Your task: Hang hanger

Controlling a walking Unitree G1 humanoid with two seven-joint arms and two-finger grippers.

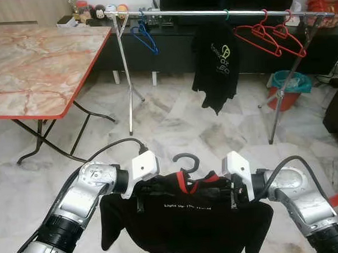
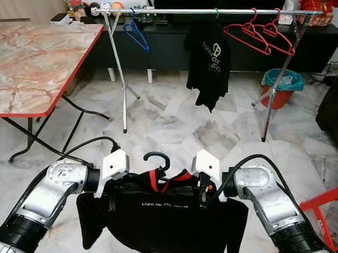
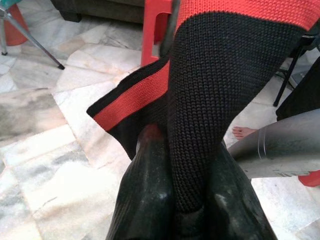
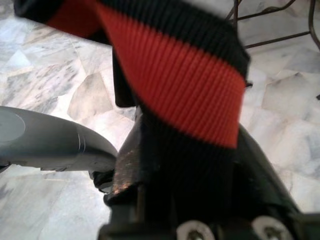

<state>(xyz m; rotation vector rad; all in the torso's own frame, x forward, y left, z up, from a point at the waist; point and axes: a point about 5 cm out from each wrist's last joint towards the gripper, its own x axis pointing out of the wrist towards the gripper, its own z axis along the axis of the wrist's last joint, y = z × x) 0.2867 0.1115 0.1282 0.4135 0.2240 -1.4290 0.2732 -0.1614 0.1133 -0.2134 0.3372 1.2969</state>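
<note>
Two grippers are held close together low in front of the robot, above the marble floor. The left gripper is clamped on the black-and-red collar of a black shirt; its fingers are pressed against the knit fabric on both sides. The right gripper is likewise closed on the collar band, with the red stripe draped across its fingers. The shirt is suspended between the two grippers, clear of the floor, with a line of white print across the chest. A black hanger is seated inside the shirt; its hook is seen standing upright above the collar, midway between the two wrists.

To the robot's left, a folding table with a marble-pattern top and a red edge is positioned on black legs. A red stool is seen at the right edge of the right eye view.

Farther ahead, a metal clothes rail is carried on two splayed stands. On the rail, a blue hanger is hung near the left end, a second black shirt with a green logo near the middle, and red hangers toward the right. A red bin with a teal liner is placed behind the right stand. A dark low cabinet is located behind the rail.
</note>
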